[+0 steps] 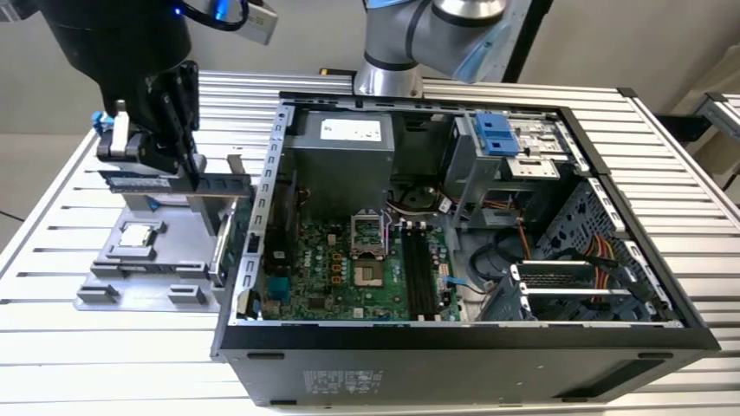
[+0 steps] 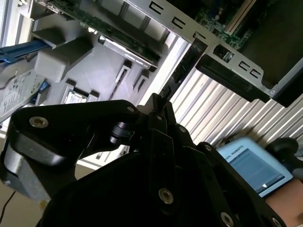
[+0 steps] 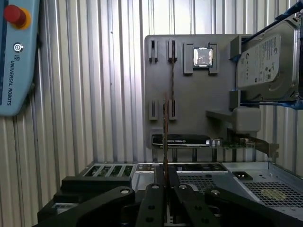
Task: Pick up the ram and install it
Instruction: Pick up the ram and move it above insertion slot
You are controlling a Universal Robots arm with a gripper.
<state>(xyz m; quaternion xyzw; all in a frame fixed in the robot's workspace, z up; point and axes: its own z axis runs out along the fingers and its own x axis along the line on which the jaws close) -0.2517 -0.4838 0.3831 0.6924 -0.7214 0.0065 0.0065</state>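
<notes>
— Ram (image 3: 165, 137) edge-on in the first wrist view, clamped in the closed pincer (image 3: 165, 176) over the tray (image 3: 189, 94); I'd keep it upright and clear of the tray's posts.
— Exterior view: it hangs near the bench's (image 1: 47, 217) edge on the exterior view's left; second wrist view: it juts out from the pincer's fingertips; notch side, I cannot tell.

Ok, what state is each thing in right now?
gripper: jaws shut on the ram.
ram: clamped edge-on, held off the tray, not in the case.
CPU chip: seated in its tray pocket.
hard drive: standing on edge in the tray.
expansion card: parked on the tray.
computer case: side open, motherboard exposed.
memory slots: look empty.
</notes>
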